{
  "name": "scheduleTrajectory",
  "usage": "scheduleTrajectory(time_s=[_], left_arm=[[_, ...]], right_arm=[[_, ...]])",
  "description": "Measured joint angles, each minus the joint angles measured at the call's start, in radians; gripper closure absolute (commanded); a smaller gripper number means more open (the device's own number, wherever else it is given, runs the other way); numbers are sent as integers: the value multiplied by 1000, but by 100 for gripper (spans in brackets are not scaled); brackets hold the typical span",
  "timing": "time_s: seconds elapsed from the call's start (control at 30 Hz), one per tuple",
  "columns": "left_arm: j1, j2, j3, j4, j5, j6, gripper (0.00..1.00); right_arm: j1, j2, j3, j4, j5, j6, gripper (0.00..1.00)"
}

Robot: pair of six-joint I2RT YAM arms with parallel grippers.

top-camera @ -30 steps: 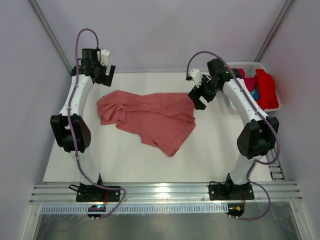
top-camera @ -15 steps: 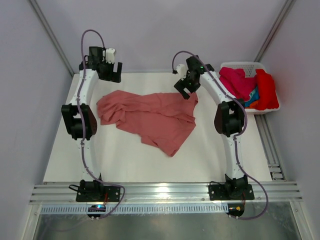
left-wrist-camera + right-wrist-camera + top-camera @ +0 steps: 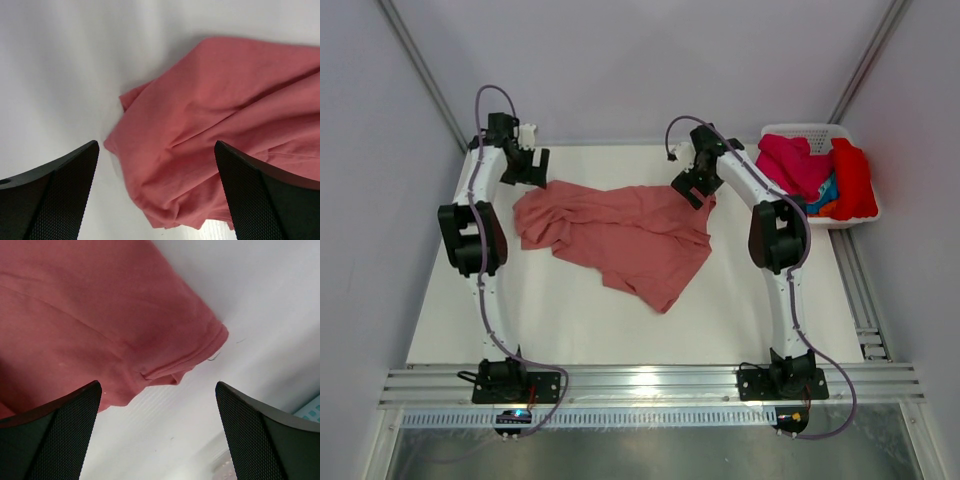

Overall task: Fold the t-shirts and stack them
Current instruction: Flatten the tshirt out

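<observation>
Left claw (image 3: pixel 531 167) and right claw (image 3: pixel 692 189) — both spread wide — above salmon t-shirt (image 3: pixel 620 235)

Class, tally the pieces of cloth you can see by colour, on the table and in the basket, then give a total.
Salmon pink t-shirt, on the table: 1
Magenta cloth, in the white basket: 1
Red cloth, in the basket: 1
Blue cloth, a sliver in the basket: 1
Orange cloth, a sliver in the basket: 1
Total: 5
</observation>
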Motion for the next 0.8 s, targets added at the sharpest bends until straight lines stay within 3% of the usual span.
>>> scheduleTrajectory(time_s=[0.23,0.57,0.8], left_arm=[[52,2,0,0,14,1,1],[40,117,108,-76,205,12,1],[40,148,108,-108,251,12,1]], right_arm=[[-4,4,6,46,45,27,1],[-4,72,31,55,39,29,1],[-4,87,37,55,27,29,1]])
